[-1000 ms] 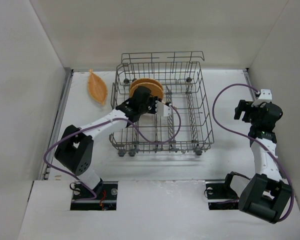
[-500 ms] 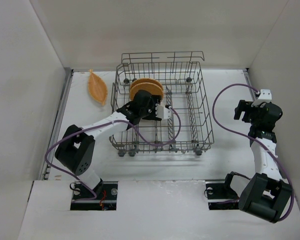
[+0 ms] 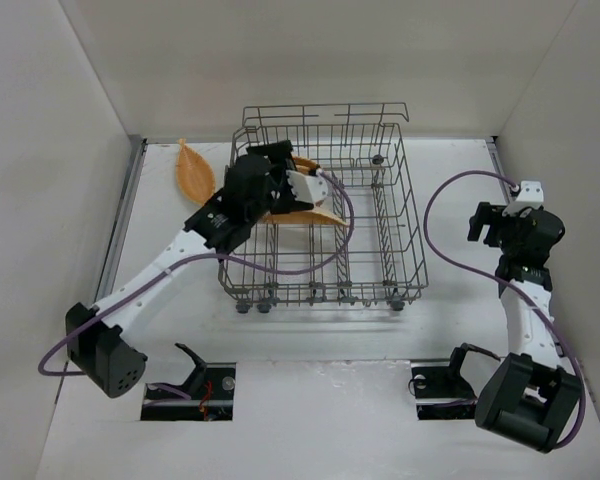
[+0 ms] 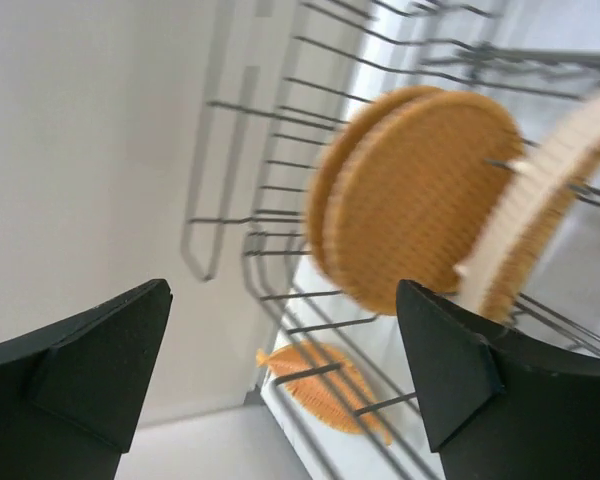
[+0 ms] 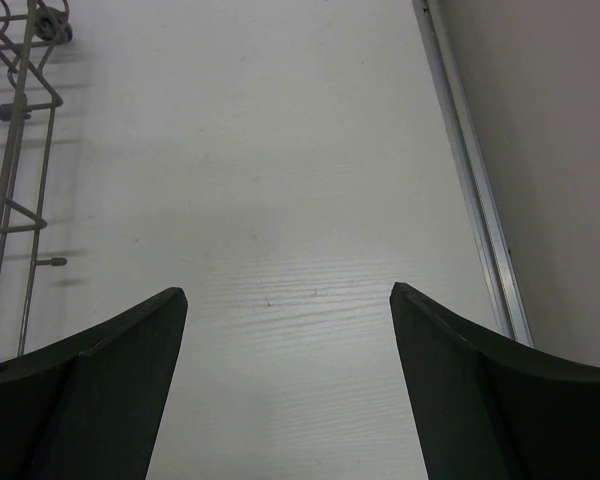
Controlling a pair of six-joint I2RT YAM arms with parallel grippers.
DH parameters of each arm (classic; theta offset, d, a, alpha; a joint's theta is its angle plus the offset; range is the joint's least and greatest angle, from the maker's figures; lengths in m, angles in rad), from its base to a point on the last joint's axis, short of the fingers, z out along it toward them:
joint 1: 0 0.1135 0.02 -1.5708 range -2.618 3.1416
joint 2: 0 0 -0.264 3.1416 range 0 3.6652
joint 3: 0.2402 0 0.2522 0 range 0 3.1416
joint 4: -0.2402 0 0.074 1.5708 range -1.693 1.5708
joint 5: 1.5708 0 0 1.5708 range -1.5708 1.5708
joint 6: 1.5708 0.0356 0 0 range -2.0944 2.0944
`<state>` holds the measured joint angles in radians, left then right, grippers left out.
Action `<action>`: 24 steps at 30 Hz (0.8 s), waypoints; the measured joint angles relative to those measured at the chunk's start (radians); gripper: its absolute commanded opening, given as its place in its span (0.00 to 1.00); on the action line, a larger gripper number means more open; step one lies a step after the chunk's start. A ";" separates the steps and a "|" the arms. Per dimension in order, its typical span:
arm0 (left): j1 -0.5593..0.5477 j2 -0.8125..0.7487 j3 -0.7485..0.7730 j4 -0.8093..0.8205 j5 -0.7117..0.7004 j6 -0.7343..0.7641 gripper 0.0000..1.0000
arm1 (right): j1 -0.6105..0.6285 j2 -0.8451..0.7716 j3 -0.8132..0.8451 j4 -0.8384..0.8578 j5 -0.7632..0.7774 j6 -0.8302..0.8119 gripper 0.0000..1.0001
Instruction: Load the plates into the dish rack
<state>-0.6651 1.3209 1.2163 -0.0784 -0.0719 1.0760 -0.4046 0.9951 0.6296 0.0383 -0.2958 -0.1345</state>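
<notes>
Left arm has stretched forward, left gripper (image 4: 282,290) now over dish rack (image 3: 398,240) back-left, jaws wide, empty | upright plates (image 4: 420,210) between tines, leaning plate (image 3: 310,215) beside them | fourth plate (image 3: 195,172) on tabletop (image 3: 450,310) | right gripper (image 5: 288,292) spread, empty

White tabletop (image 3: 310,335) mid-frame. Plain white back wall (image 3: 310,60) across top; left side wall (image 3: 40,180), right side wall (image 3: 570,90). Metal rail (image 3: 117,235) along tabletop's left edge. Even, soft light; faint shadows.
</notes>
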 measured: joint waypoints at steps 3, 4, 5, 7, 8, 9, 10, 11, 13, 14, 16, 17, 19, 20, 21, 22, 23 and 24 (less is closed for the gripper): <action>0.037 -0.029 0.100 -0.021 -0.051 -0.077 1.00 | 0.000 -0.008 -0.007 0.002 0.000 0.000 0.89; 0.067 -0.031 0.140 -0.028 -0.066 -0.111 1.00 | 0.000 -0.008 -0.008 0.004 0.000 0.000 0.89; 0.109 -0.031 0.179 -0.032 -0.080 -0.151 1.00 | 0.000 -0.008 -0.008 0.005 0.000 0.000 0.89; 0.211 -0.030 0.237 -0.045 -0.101 -0.236 1.00 | 0.000 -0.008 -0.008 0.010 0.000 0.000 0.89; 0.278 -0.028 0.261 -0.060 -0.103 -0.291 1.00 | 0.000 -0.008 -0.008 0.013 0.000 0.000 0.89; 0.347 -0.024 0.283 -0.078 -0.103 -0.347 1.00 | 0.000 -0.008 -0.008 0.016 0.000 0.000 0.89; 0.422 -0.014 0.302 -0.102 -0.097 -0.407 0.99 | 0.000 -0.008 -0.008 0.017 0.000 0.000 0.89; 0.489 -0.002 0.317 -0.127 -0.084 -0.463 0.96 | 0.000 -0.008 -0.008 0.018 0.000 0.000 0.89; 0.640 0.045 0.349 -0.188 -0.020 -0.601 0.86 | 0.000 -0.006 -0.008 0.018 0.000 0.000 0.89; 0.707 0.077 0.361 -0.216 0.017 -0.669 0.79 | 0.000 -0.005 -0.008 0.018 0.000 0.000 0.89; 0.816 0.153 0.378 -0.265 0.088 -0.789 0.69 | 0.002 0.000 -0.008 0.018 0.000 0.000 0.89; 0.861 0.197 0.383 -0.288 0.127 -0.844 0.67 | 0.003 0.003 -0.008 0.018 0.000 0.000 0.88; 0.922 0.288 0.388 -0.328 0.190 -0.942 0.67 | 0.006 0.013 -0.008 0.015 0.000 0.000 0.88; 0.940 0.329 0.388 -0.343 0.215 -0.980 0.66 | 0.006 0.018 -0.008 0.014 0.000 0.000 0.88; 0.954 0.373 0.388 -0.359 0.241 -1.020 0.64 | 0.006 0.022 -0.008 0.013 0.000 0.000 0.88; 0.962 0.411 0.389 -0.370 0.261 -1.051 0.61 | 0.006 0.027 -0.008 0.014 0.000 0.000 0.88; 0.970 0.451 0.391 -0.381 0.283 -1.083 0.58 | 0.006 0.030 -0.008 0.013 0.000 0.000 0.88; 0.974 0.489 0.398 -0.396 0.302 -1.110 0.58 | 0.006 0.033 -0.007 0.013 0.000 0.000 0.88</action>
<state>0.3088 1.8099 1.6142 -0.4744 0.2302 -0.0341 -0.3981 1.0283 0.6224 0.0513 -0.2955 -0.1345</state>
